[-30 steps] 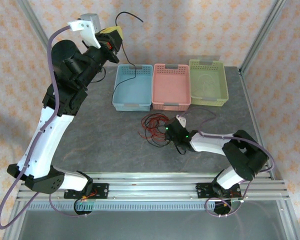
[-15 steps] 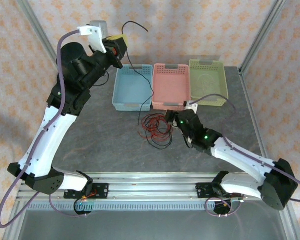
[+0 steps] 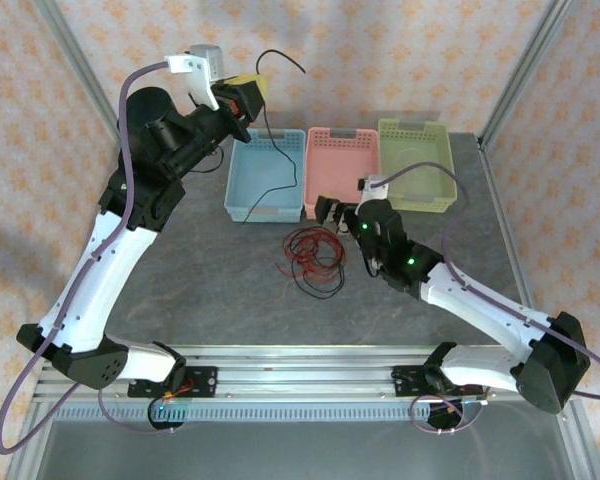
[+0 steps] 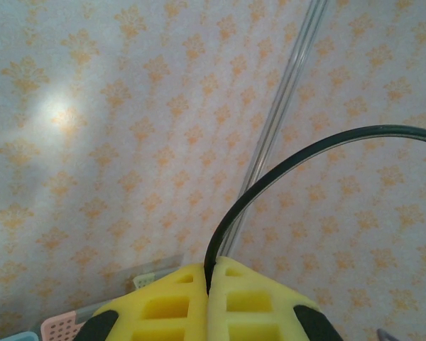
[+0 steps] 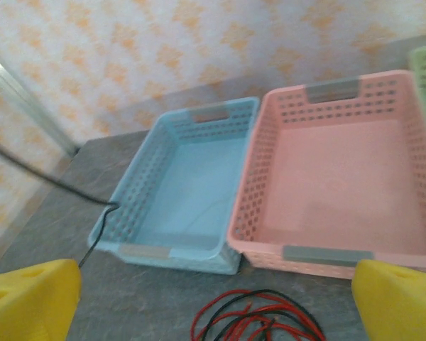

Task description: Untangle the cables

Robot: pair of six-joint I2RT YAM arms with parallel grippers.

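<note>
— Height is what strikes me at the upper left. Why does the left gripper (image 3: 245, 95) sit so far above the table (image 3: 200, 260)?
— Its yellow fingers (image 4: 184, 284) are pinched tight on the black cable (image 4: 270, 177). I'd judge the height is meant to draw that strand out of the heap. In the overhead view the strand drops from the pinch and crosses the blue basket (image 3: 280, 213). Its tail ends on the table just in front of that basket.
— Is it apart from the rest, then?
— It looks so, though a strand this thin leaves me unsure. The tangle of red and black cables (image 3: 313, 255) lies mid-frame, near the fronts of the blue basket and the pink basket (image 3: 343, 210).
— And the right gripper (image 3: 330, 212)?
— Its jaws are spread wide with nothing in them. It hovers over the tangle's far edge, probably lined up for a fresh grab. Its wrist view has a yellow finger (image 5: 28, 298) at each lower corner, with red loops low between them.
— What room is there to move?
— There is bare table to the left of the tangle and towards the bottom of the frame. The basket fronts hem in the upper side. The green basket (image 3: 417, 203) and the right frame post (image 3: 520, 70) stand well apart at the right.
</note>
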